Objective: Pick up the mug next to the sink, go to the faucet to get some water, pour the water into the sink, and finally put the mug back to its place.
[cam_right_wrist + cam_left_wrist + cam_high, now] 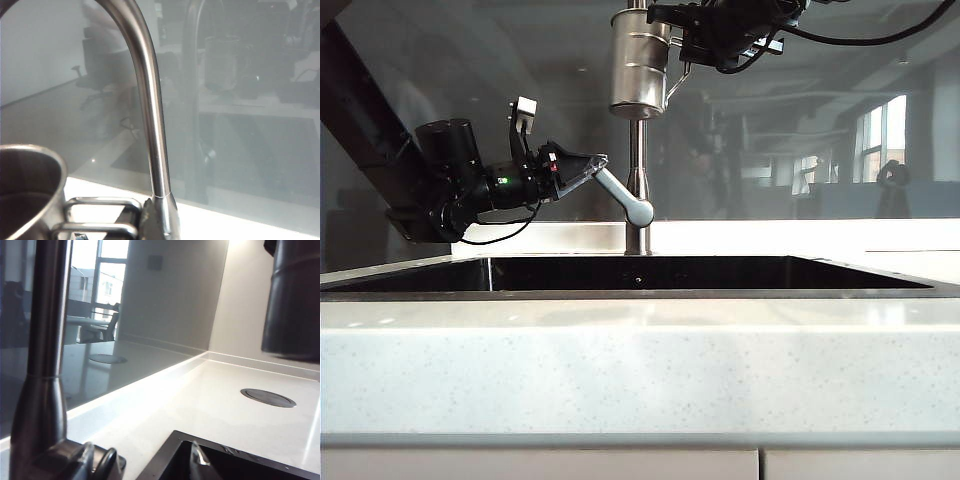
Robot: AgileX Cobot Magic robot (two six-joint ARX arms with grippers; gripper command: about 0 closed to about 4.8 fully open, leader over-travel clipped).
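Note:
The steel mug (640, 62) hangs high beside the top of the faucet (637, 150), upright, with my right gripper (692, 45) shut on its wire handle (100, 216). In the right wrist view the mug's rim (30, 170) sits beside the curved faucet pipe (150, 110), and the right gripper (135, 225) pinches the handle. My left gripper (592, 165) stands open at the upper end of the faucet's side lever (625, 195); its fingertips (106, 465) are about half spread near the lever's tip. The dark sink (640, 275) lies below. No water shows.
The pale stone counter (640, 370) runs along the front, with cabinet doors under it. A round dark cap (267, 397) is set in the counter behind the sink corner (172, 452). A reflective glass wall stands right behind the faucet.

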